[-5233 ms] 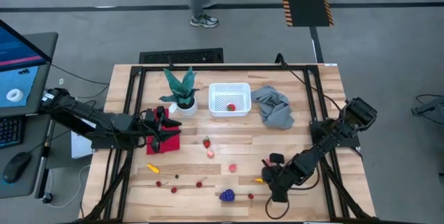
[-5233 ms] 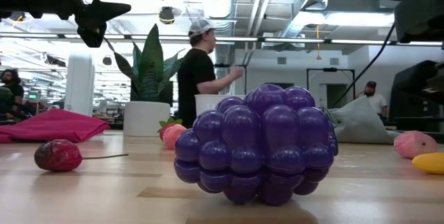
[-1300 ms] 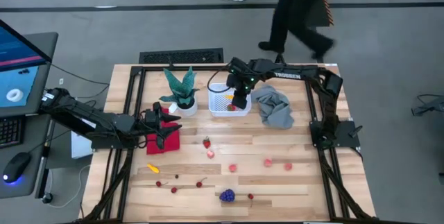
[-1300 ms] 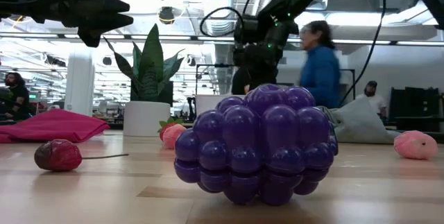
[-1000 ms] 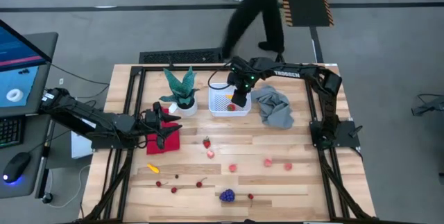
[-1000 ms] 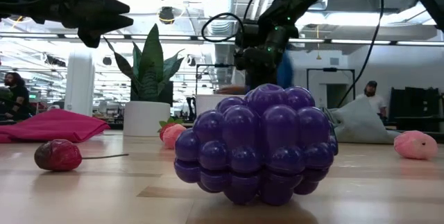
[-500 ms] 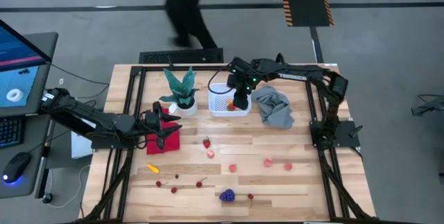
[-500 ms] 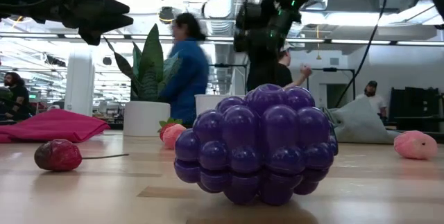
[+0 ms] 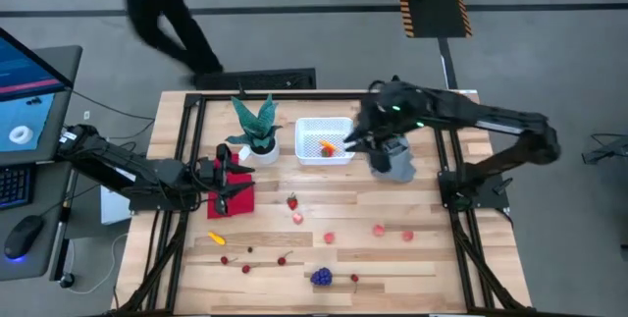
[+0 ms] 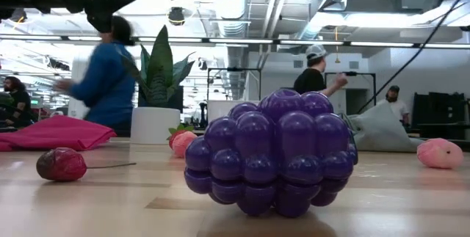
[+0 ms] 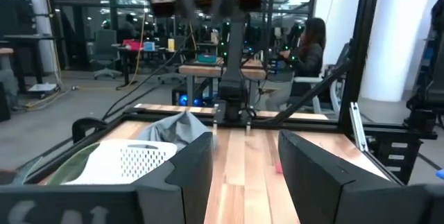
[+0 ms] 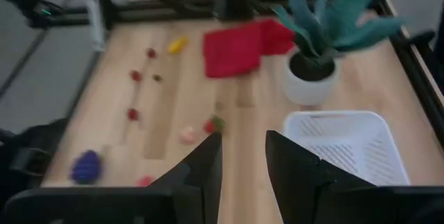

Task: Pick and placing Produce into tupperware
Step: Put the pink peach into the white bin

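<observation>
The right gripper (image 9: 355,140), fingers parted and empty, hovers beside the tupperware (image 9: 312,126) at the desk's far edge; scattered produce (image 9: 321,277) near the front edge could roll if nudged.

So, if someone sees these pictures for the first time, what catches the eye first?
Probably the purple grape bunch, which fills the middle of the low view though it is a tiny piece at the table's near edge from above. Next, the right gripper, empty with its fingers apart, beside the white tupperware, which holds a strawberry and a yellow piece. The left gripper hovers open over the red cloth.
</observation>
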